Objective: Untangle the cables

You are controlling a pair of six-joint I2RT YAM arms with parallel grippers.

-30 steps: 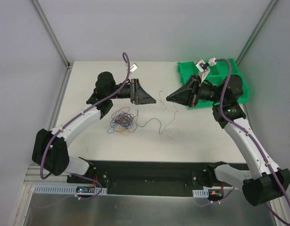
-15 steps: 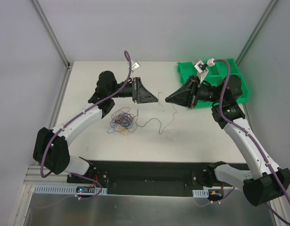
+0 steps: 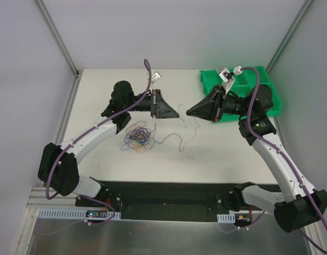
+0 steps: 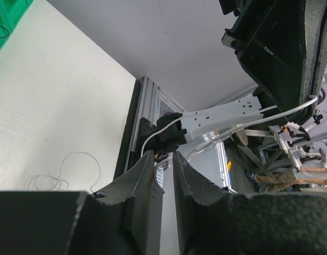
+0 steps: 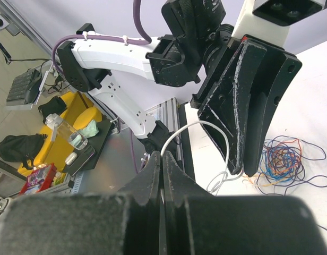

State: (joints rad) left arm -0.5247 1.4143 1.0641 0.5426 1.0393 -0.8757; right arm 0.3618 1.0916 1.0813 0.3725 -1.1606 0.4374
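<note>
The right gripper [image 5: 163, 159] has its fingers pressed together on one white cable [image 5: 206, 123]. The cable arcs up out of the tips, curves over and drops toward the tip of the left gripper [image 4: 162, 159], which faces it closely. The left gripper's fingers stand a thin slit apart, and whether they pinch anything cannot be told. Both grippers hang above the desk [image 3: 222, 154], tips nearly meeting. On the desk, nearer the arm bases than the left gripper, lies one bundle of cables [image 3: 138, 134]: blue, orange and red strands looped together, with a few thin strands trailing out below the two grippers. Behind the right gripper sits one green bin [image 3: 211, 81].
</note>
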